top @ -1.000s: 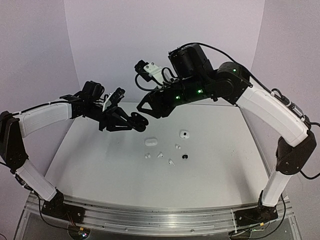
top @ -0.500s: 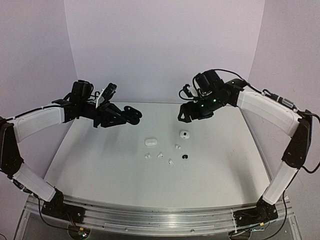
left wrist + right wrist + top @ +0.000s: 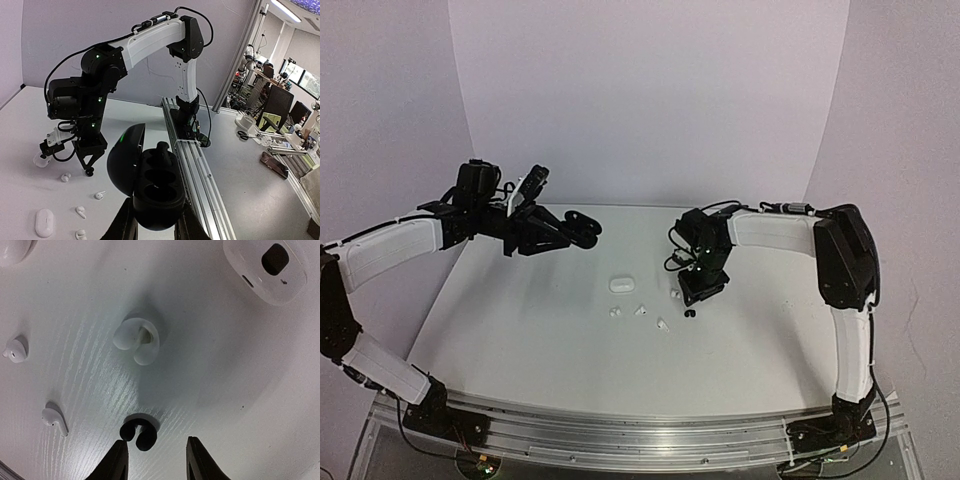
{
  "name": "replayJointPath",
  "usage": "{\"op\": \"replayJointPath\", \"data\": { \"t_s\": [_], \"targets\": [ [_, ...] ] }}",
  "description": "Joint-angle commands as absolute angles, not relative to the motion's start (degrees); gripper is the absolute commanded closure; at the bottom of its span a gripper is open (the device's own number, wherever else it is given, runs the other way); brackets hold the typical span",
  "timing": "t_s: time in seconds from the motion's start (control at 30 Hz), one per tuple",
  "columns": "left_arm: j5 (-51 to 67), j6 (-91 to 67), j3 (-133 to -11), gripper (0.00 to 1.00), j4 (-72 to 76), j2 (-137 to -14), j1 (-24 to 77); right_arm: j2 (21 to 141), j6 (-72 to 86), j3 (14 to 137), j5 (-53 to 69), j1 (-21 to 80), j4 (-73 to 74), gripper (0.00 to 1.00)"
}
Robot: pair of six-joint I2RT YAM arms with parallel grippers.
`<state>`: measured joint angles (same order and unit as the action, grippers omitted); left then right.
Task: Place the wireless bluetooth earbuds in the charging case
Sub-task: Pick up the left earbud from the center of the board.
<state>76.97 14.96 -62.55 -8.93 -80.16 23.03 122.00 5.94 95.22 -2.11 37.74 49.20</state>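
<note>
My left gripper (image 3: 560, 234) is shut on an open black charging case (image 3: 583, 228) and holds it above the table's back left. In the left wrist view the case (image 3: 159, 195) sits between my fingers with its lid swung left. One black earbud (image 3: 163, 151) sits in its far slot and the near slots are empty. My right gripper (image 3: 698, 292) points down, open, just above the table. In the right wrist view its gripper (image 3: 156, 460) has a black C-shaped earbud (image 3: 138, 434) on the table just ahead of the left fingertip (image 3: 119, 458). This earbud also shows in the top view (image 3: 689, 313).
A white C-shaped earbud (image 3: 136, 342) and a white case with a black square (image 3: 267, 267) lie beyond the black earbud. A closed white case (image 3: 622, 284) and three small white earbuds (image 3: 615, 311) (image 3: 641, 310) (image 3: 663, 323) lie mid-table. The metal rail (image 3: 620, 430) runs along the near edge.
My right arm has swung down from the back of the table and now hangs low over the black earbud. My left gripper with the black case has hardly moved.
</note>
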Motion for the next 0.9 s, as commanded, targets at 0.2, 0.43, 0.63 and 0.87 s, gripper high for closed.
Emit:
{"op": "replayJointPath", "data": {
  "t_s": [0.2, 0.43, 0.63, 0.87],
  "targets": [
    [76.77, 16.0, -62.84, 1.0, -7.34, -78.74, 22.76, 123.9, 5.18, 94.81, -2.25, 37.71, 50.71, 0.68],
    [76.61, 16.53, -62.6, 1.0, -7.63, -78.49, 22.77, 123.21, 5.67, 92.4, -1.62, 37.72, 50.04, 0.7],
    [76.55, 16.52, -62.49, 1.0, -7.65, -78.66, 22.76, 122.23, 7.07, 90.23, -0.49, 37.79, 48.92, 0.74],
    [76.35, 16.92, -62.52, 1.0, -7.73, -78.89, 22.8, 118.21, 10.17, 83.89, 1.9, 38.15, 44.96, 0.79]
  ]
}}
